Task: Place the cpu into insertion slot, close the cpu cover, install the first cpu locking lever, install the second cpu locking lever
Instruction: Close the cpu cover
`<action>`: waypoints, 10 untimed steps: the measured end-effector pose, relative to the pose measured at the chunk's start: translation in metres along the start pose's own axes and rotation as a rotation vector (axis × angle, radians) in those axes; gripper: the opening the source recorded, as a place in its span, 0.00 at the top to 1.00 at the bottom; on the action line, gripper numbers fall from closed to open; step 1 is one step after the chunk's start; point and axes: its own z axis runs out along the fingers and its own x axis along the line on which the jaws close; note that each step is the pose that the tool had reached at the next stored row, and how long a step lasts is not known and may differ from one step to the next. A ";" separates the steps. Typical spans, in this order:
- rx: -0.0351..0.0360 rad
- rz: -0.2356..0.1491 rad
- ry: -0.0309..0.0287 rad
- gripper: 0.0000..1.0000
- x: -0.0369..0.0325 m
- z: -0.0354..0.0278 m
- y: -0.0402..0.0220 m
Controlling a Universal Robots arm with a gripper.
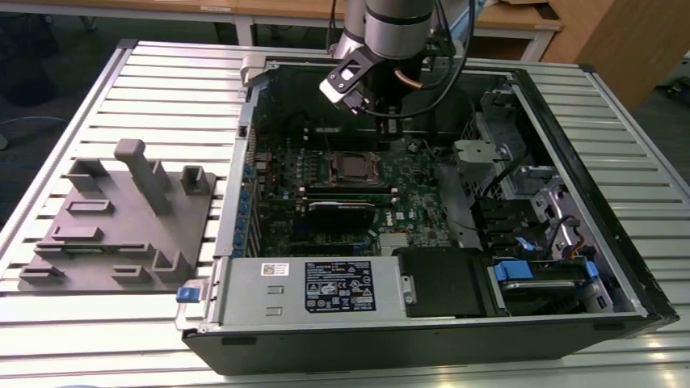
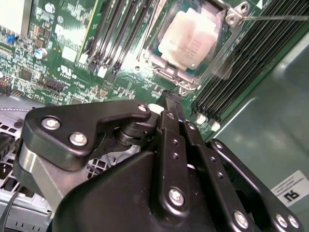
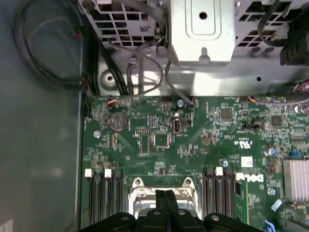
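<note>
Your hand (image 2: 169, 101) is matt black links with shiny silver screws. The cpu (image 2: 189, 36) has a pale metal top with a soft sheen, and the motherboard (image 3: 193, 140) is glossy green. The tabletop (image 1: 161, 89) is ribbed pale metal, with a matt grey plastic fixture (image 1: 119, 234) at 9 o'clock in the exterior view.

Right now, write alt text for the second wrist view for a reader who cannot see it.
The black gripper, fingers pressed together, points toward the cpu, a pale square chip seated in the insertion slot on a green motherboard. Dark memory slots run along both sides of the socket, and a thin metal lever juts from one corner.
</note>
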 end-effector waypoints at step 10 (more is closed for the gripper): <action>-0.0037 0.000 0.0003 0.90 -0.0003 -0.0007 -0.0109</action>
